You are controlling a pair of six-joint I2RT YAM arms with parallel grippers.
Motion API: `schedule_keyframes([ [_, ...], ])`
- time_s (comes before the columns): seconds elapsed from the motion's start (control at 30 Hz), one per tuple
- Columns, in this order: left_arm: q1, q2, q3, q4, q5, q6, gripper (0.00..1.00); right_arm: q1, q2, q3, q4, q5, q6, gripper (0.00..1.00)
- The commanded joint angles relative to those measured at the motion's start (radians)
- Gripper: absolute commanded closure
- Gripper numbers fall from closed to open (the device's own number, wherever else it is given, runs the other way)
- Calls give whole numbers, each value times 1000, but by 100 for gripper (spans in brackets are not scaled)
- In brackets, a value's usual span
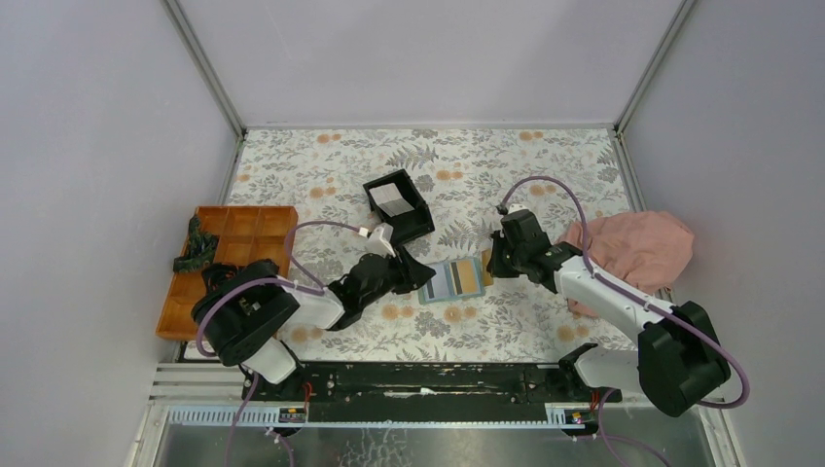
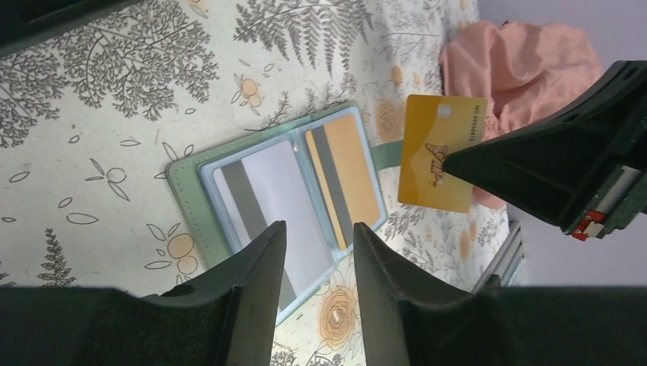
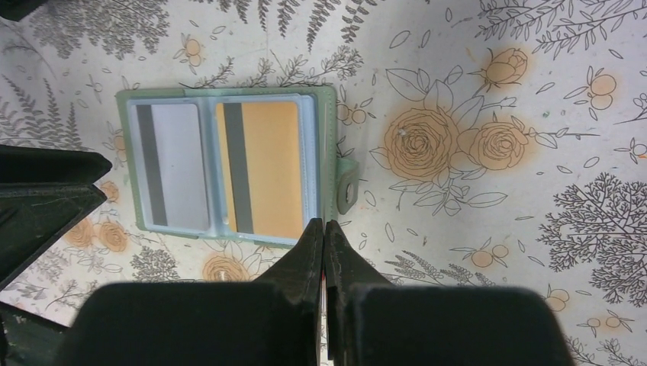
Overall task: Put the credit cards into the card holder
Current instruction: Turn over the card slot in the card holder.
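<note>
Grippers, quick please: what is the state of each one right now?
Left gripper: open, nothing between its jaws, by the card holder.
Right gripper: shut on the yellow credit card.

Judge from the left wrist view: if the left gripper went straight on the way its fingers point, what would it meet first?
Most likely the open card holder: the left gripper points at its clear sleeves, near the middle fold. How high the fingers ride above it is unclear.

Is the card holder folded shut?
No, the card holder lies open flat, with a grey card and an orange card showing inside it.
</note>
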Motion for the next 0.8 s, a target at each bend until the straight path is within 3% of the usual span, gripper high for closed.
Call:
schedule_keyframes([
  [0.0,-12,34,32,-60,-31,43,56,-4,25,31,1,41,-29,100],
  [0.77,-25,95,59,-116,-46,46,56,-4,66,28,59,-22,-27,100],
])
